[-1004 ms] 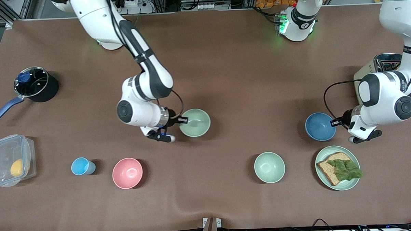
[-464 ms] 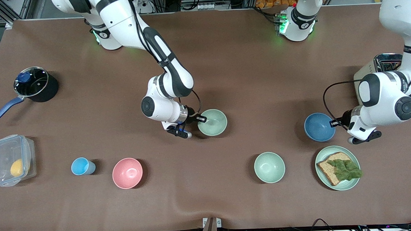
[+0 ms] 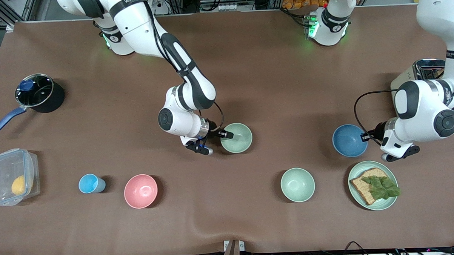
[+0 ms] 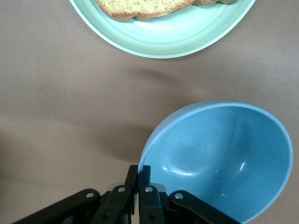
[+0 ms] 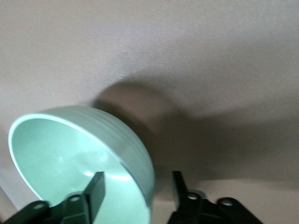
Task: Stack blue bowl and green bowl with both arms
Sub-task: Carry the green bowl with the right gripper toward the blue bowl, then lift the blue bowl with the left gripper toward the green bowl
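At mid-tabletop the right end effector (image 3: 227, 135) straddles the green bowl (image 3: 237, 138) rim, released in its wrist view, while the left end effector (image 4: 138, 173) stays clenched on the blue bowl (image 4: 219, 158), best carried level above it.

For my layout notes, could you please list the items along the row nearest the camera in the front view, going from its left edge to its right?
Plastic container → small blue cup → pink bowl → mint bowl → plate with the sandwich.
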Robot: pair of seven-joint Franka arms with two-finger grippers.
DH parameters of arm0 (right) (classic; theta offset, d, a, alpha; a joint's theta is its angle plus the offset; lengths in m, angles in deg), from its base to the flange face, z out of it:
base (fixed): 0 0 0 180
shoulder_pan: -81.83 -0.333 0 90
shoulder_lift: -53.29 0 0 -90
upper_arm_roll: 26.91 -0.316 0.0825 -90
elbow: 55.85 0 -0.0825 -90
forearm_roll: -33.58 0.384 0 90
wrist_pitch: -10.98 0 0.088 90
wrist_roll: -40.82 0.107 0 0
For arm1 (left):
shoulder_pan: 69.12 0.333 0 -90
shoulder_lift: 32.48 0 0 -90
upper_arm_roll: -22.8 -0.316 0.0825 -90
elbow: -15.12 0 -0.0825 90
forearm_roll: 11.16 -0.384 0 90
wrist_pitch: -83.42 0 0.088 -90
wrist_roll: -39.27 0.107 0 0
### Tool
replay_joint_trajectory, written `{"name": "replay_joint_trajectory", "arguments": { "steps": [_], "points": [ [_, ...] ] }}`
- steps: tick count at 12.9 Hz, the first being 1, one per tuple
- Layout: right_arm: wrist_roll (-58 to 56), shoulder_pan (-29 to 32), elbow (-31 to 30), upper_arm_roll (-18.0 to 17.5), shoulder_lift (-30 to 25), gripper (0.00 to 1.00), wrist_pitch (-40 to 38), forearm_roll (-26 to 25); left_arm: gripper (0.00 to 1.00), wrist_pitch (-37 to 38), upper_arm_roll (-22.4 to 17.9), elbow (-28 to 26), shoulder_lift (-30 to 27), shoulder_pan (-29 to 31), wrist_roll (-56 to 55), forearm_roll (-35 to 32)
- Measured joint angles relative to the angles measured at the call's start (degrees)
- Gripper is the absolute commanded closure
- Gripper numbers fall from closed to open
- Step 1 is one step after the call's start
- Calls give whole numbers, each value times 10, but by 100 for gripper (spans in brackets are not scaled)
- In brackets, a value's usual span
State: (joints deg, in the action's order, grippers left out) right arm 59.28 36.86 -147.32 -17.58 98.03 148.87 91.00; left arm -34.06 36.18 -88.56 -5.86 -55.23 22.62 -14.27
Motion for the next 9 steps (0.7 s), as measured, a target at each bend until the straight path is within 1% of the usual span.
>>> {"name": "replay_joint_trajectory", "arguments": {
  "steps": [3,6,8,9],
  "points": [
    [26,2,8,8,-14,0,-7,2,100,24,7,16,-2,-1,-12,0],
    [106,4,0,19,-59,0,-15,2,100,33,28,20,-14,-1,-36,0],
    [135,5,-32,43,-103,0,-30,2,100,41,50,22,-26,-1,-59,0],
    [155,6,-46,63,-120,0,-58,2,100,49,63,26,-30,-1,-74,0]
  ]
}}
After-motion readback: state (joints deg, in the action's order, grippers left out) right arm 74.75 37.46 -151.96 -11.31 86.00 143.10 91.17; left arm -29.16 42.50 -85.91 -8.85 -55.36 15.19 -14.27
